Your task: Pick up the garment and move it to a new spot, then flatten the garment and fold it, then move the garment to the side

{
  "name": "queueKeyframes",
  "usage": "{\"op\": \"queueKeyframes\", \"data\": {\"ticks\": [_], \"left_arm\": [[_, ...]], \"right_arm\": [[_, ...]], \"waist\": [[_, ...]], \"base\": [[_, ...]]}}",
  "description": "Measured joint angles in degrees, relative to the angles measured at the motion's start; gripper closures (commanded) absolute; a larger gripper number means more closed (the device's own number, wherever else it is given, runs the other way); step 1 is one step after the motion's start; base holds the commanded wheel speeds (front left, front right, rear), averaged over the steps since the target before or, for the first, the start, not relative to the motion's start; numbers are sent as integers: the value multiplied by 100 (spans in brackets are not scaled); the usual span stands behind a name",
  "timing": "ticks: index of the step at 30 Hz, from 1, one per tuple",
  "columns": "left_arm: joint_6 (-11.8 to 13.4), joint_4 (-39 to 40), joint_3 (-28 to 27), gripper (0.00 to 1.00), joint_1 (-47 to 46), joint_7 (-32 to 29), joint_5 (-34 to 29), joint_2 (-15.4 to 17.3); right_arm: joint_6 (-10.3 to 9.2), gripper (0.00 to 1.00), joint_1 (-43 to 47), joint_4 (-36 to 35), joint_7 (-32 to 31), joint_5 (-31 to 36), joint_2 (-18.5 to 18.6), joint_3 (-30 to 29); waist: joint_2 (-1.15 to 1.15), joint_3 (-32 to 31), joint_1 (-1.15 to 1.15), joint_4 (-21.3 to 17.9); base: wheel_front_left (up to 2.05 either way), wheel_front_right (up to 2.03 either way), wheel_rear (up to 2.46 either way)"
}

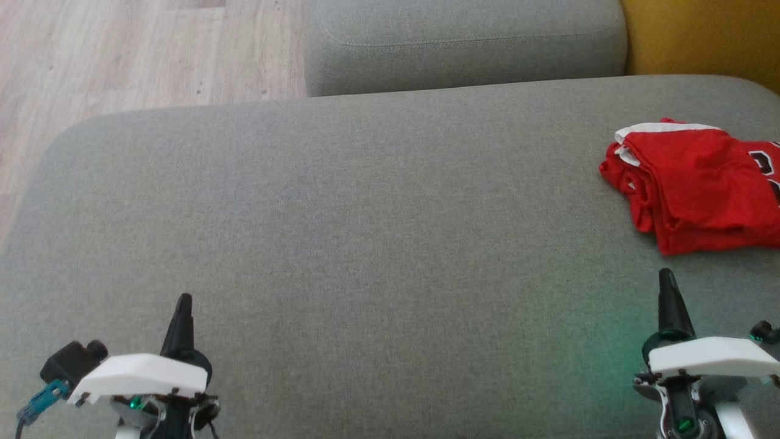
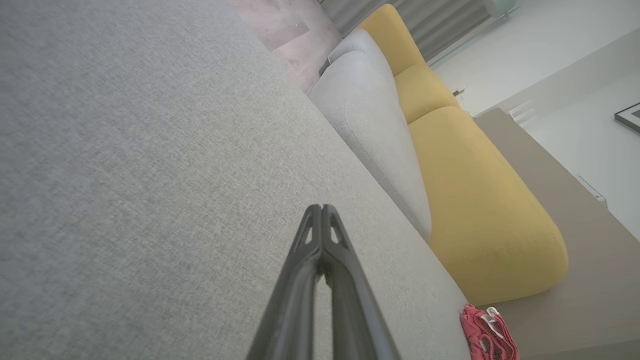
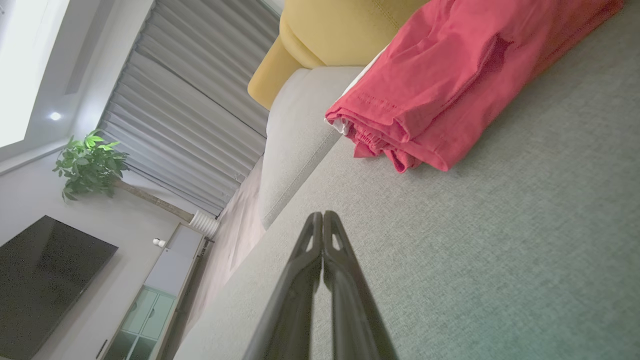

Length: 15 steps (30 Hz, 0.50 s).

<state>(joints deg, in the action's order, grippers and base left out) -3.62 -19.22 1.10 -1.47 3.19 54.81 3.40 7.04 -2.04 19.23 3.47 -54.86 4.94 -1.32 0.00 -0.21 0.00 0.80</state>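
Red jersey (image 1: pixel 694 183): folded, just ahead of right gripper (image 1: pixel 668 275), far from left gripper (image 1: pixel 183 300).
Grippers: both pinched closed, empty.

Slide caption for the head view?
Folded red garment lies far right on grey cushion; left gripper and right gripper sit low, fingers shut.

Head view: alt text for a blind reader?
A folded red garment lies on a grey cushion at the view's right edge. The left gripper at lower left and the right gripper at lower right are both shut and empty, the right one just short of the garment.
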Motion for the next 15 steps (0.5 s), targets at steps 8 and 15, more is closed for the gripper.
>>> {"op": "queueKeyframes", "data": {"ticks": [8,15], "left_arm": [[-49,45,-41,100,-3,-110,498,-7],[-97,70,-163,100,-19,-222,936,-12]], "right_arm": [[0,100,-2,-38,-154,-494,-42,-99],[0,100,-9,-80,-257,-928,-52,-160]], "waist": [[0,5,0,-11],[0,10,0,-21]], "base": [[0,0,0],[0,0,0]]}}
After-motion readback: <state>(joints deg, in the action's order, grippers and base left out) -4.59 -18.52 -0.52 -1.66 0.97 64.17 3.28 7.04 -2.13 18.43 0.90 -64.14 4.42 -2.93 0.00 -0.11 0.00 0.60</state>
